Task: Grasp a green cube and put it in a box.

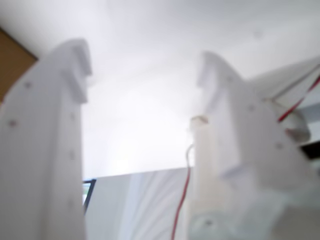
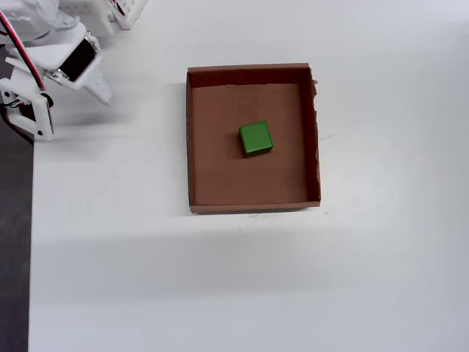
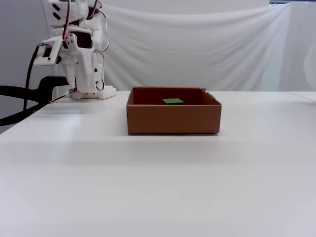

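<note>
Green cube [image 3: 173, 101]: from the fixed view we see only its top face; the box [image 3: 173, 118] wall hides the rest.
Tool [image 1: 145, 75]: blurred in the wrist view, both fingers cut off at the bottom edge.
Arm [image 2: 51, 51]: cropped by the overhead view's top-left corner.

The box [image 2: 189, 139] is the only obstacle on the table [image 2: 110, 257]; its low walls ring the green cube [image 2: 256, 138]. From above, the box interior is open. On all sides of the box I have free passage.
</note>
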Robot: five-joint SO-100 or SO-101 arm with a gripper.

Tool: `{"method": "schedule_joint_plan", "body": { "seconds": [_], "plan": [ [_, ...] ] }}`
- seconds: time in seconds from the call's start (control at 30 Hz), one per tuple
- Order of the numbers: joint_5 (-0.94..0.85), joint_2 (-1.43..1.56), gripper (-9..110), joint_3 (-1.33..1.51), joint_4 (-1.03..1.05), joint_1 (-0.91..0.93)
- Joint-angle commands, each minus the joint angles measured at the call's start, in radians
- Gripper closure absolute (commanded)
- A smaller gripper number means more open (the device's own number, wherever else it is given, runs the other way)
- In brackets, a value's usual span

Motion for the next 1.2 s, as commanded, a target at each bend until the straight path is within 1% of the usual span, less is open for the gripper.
{"method": "schedule_joint_plan", "body": {
  "seconds": [0.0,0.4,0.63,1.17],
  "plan": [
    [0.005,0.149,80,0.081,0.0,0.008],
    [0.025,0.508,80,0.396,-0.018,0.038],
    [0.041,0.611,80,0.399,0.04,0.066],
    [0.041,0.611,80,0.399,0.046,0.063]
  ]
}}
